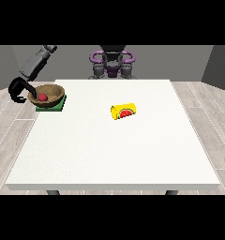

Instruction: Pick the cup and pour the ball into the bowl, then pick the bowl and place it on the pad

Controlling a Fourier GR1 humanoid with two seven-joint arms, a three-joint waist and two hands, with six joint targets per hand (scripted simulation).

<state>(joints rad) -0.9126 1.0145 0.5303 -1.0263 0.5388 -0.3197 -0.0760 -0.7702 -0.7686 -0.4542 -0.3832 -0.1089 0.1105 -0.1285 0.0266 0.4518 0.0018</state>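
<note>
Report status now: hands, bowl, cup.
Hand at view's left curled beside brown wooden bowl. Bowl on green square pad, red ball inside. Yellow cup on its side, mid-table.

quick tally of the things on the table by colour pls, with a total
red: 1, the ball lying in the bowl
brown: 1, the bowl sitting on the pad
green: 1, the pad at the table's corner at the view's left
yellow: 1, the cup on its side near the table's middle, with a watermelon picture
total: 4
</note>
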